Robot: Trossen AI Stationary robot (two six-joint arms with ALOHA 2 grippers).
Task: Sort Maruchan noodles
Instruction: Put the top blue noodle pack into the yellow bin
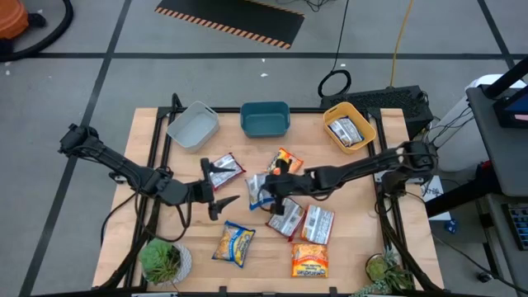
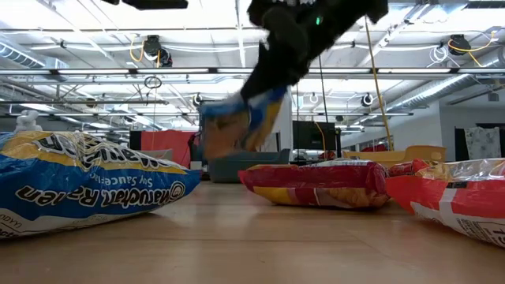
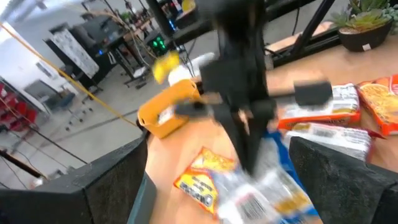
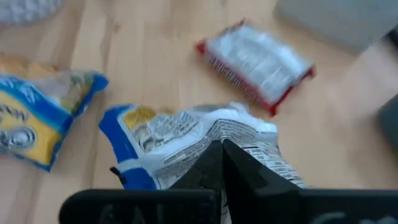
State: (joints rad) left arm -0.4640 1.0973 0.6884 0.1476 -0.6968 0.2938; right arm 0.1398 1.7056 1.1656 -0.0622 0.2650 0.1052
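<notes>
While the right gripper [image 1: 270, 195] sits pinched tight on a blue-and-yellow noodle packet [image 1: 261, 191] near the middle of the desk [image 1: 355, 247], the low view shows that packet hanging clear of the wood. The left gripper [image 1: 216, 188] hovers just beside it toward the left edge, fingers spread wide and holding nothing. It's pretty crowded around the grab: a silver-and-red packet [image 1: 225, 171] lies right by the left gripper, an orange packet [image 1: 288, 160] sits just behind the held one, and two more silver-and-red packets [image 1: 302, 219] lie side by side toward the front edge. Closer to the front edge there's another yellow-and-blue packet [image 1: 235, 244] and an orange one [image 1: 309, 259]. Along the back edge stand three tubs: grey tub [image 1: 193, 125] toward the left, teal tub [image 1: 265, 119] in the middle, yellow tub [image 1: 349, 127] toward the right with a silver packet [image 1: 347, 130] already in it. Small potted plants [image 1: 162, 259] sit at both front corners.
</notes>
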